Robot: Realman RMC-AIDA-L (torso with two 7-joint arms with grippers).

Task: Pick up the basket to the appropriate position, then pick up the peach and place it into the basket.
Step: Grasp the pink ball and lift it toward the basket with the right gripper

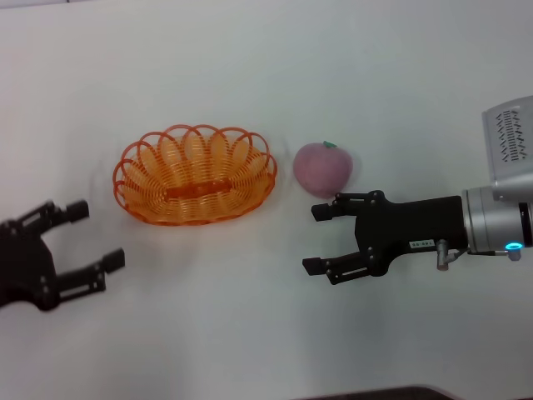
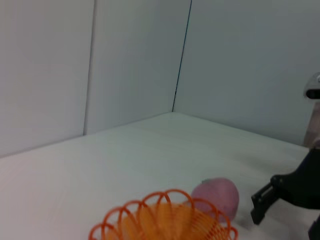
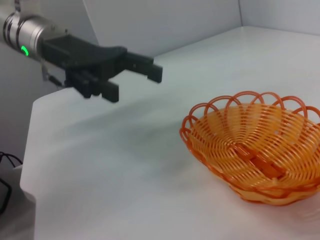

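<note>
The orange wire basket rests empty on the white table, left of centre. Just to its right sits the pink peach, stem up, a small gap between the two. My right gripper is open, pointing left, its fingers just in front of the peach and not touching it. Off to the basket's left, my left gripper is also open and holds nothing. The right gripper's fingertips show in the left wrist view beside the peach.
The white table runs out on all sides of the two objects. White wall panels stand behind the table. The table's edge and a dark cable on the floor show in the right wrist view.
</note>
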